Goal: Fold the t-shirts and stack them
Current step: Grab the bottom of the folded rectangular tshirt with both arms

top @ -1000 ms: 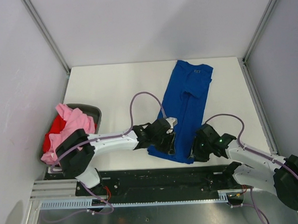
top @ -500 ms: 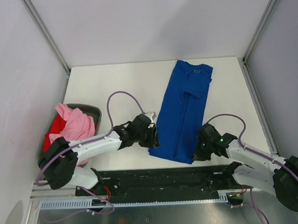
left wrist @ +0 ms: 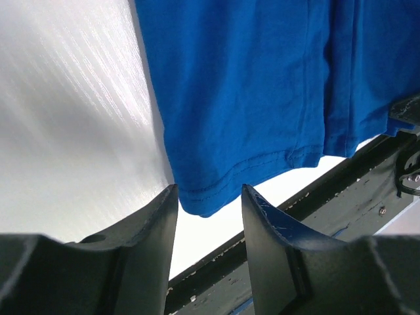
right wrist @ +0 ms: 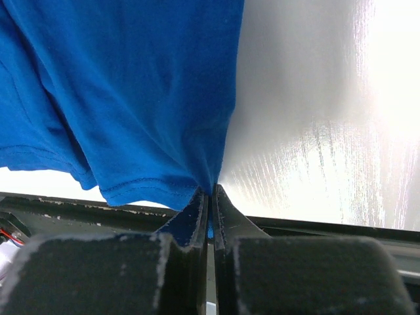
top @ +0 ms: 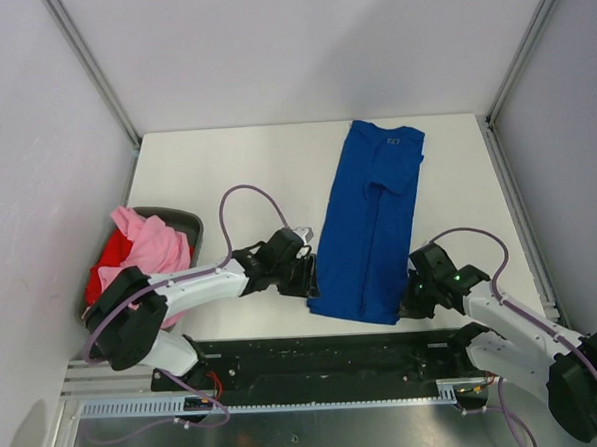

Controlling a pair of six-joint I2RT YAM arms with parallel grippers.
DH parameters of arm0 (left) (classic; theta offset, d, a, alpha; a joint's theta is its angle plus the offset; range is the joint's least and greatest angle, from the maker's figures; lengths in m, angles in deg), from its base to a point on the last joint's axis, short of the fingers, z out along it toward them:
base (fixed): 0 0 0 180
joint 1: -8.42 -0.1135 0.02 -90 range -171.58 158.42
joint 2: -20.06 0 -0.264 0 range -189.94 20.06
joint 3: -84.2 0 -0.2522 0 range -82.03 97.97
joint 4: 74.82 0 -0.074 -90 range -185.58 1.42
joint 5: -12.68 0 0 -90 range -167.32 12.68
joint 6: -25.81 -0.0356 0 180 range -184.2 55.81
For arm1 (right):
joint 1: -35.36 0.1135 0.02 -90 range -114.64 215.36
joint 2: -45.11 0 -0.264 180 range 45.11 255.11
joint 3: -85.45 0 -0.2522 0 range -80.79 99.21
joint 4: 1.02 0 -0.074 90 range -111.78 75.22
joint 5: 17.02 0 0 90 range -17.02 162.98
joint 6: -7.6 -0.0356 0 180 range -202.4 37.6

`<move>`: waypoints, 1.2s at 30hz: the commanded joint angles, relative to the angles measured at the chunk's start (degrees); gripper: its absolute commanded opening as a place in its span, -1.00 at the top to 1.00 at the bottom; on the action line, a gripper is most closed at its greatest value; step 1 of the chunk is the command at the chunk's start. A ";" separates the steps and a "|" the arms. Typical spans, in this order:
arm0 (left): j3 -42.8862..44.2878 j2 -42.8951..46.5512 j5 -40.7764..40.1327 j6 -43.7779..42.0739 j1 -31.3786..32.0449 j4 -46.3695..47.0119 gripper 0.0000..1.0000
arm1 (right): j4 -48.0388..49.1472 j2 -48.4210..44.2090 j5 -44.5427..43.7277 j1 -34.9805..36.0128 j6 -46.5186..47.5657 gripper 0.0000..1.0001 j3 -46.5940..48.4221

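Note:
The royal blue t-shirt (top: 370,220) lies folded into a long strip on the white table, collar at the far end, hem at the near edge. My left gripper (top: 307,281) is open, its jaws apart just beside the hem's near-left corner (left wrist: 203,197). My right gripper (top: 415,302) is shut on the hem's near-right corner (right wrist: 197,177). The light pink t-shirt (top: 145,254) and the red one (top: 103,279) lie bunched in a bin at the left.
A dark grey bin (top: 186,224) stands at the table's left edge. The black mounting rail (top: 335,352) runs along the near edge right in front of the hem. Grey walls enclose the table (top: 226,177) on three sides.
My left gripper let go of the hem, drew back left, and now stands open at the near-left corner. My right gripper moved slightly right, pulling the hem with it.

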 commanded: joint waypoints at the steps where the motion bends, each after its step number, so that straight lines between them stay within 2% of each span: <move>1: 1.20 -0.72 1.46 -0.80 -0.21 0.82 0.02 | -1.20 -1.17 1.45 -0.11 1.08 1.00 -0.19; 14: 0.51 -4.21 1.72 -0.11 3.20 1.57 0.08 | -0.87 -1.18 1.68 0.86 0.49 1.00 -0.49; 16: 0.57 -4.48 1.70 0.02 3.71 1.72 0.15 | -0.68 -1.14 1.76 0.96 0.47 1.00 -0.53; 22: 1.30 -4.34 2.37 0.23 5.25 1.83 0.70 | -1.29 -1.71 2.64 0.97 0.78 1.00 -0.63; 25: 1.58 -2.86 3.59 0.68 6.03 1.75 0.86 | -3.69 -3.69 3.21 0.95 1.30 1.00 -0.68; 32: 1.40 1.75 5.71 1.77 7.77 1.62 0.98 | -11.21 -12.22 5.77 1.89 -0.72 1.00 -0.29; 36: 4.90 1.74 4.95 0.94 7.49 0.93 1.00 | -12.90 -13.31 3.43 1.65 -0.50 1.00 2.85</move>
